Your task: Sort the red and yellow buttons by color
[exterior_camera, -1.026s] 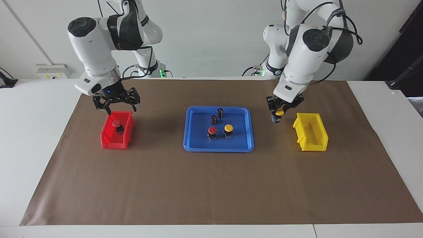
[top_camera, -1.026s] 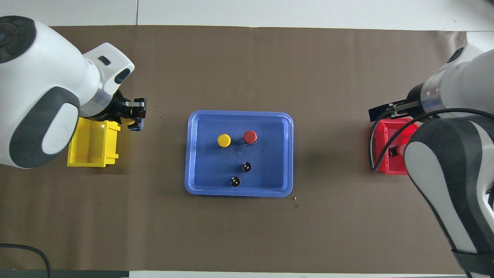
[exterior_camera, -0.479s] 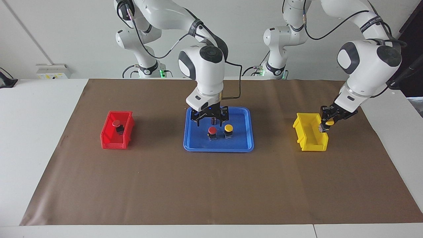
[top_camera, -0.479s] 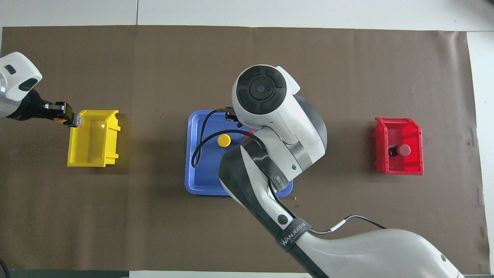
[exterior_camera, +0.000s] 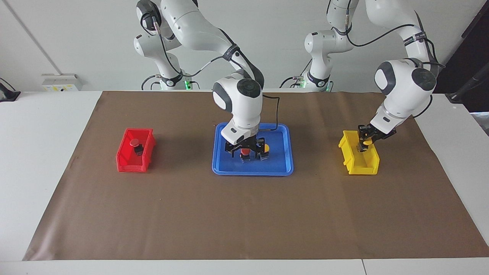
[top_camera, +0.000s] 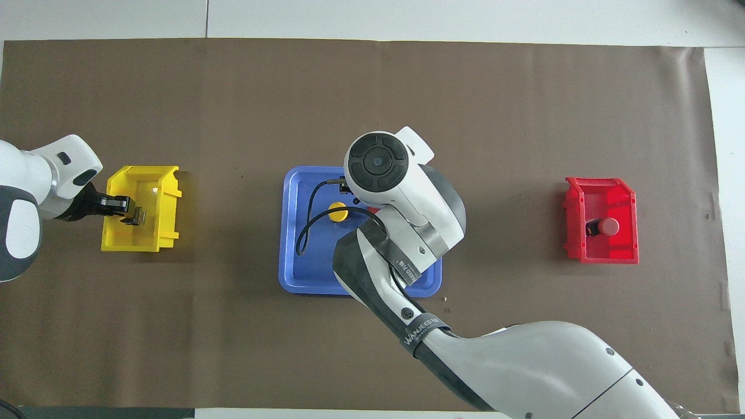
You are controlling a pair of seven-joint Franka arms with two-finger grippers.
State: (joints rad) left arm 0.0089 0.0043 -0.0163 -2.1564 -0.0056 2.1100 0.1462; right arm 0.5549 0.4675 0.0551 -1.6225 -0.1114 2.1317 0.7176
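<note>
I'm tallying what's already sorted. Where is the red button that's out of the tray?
It lies inside the red bin, red button in the facing view, at the right arm's end of the table, with neither gripper near it.

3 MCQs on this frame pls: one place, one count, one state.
1. Where is the held yellow button?
A. in the blue tray
B. over the yellow bin
C. in the red bin

2. How many buttons lie in the red bin?
A. none
B. one
C. two

3. How is the right gripper?
A. open, above the tray's red button
B. shut on a yellow button
C. open over the red bin

Answers:
1 B: the left gripper is shut on the held yellow button above the yellow bin.
2 B: the red bin holds a single red-capped button.
3 A: over the blue tray, the fingers of the right gripper are still above the tray's red button.
</note>
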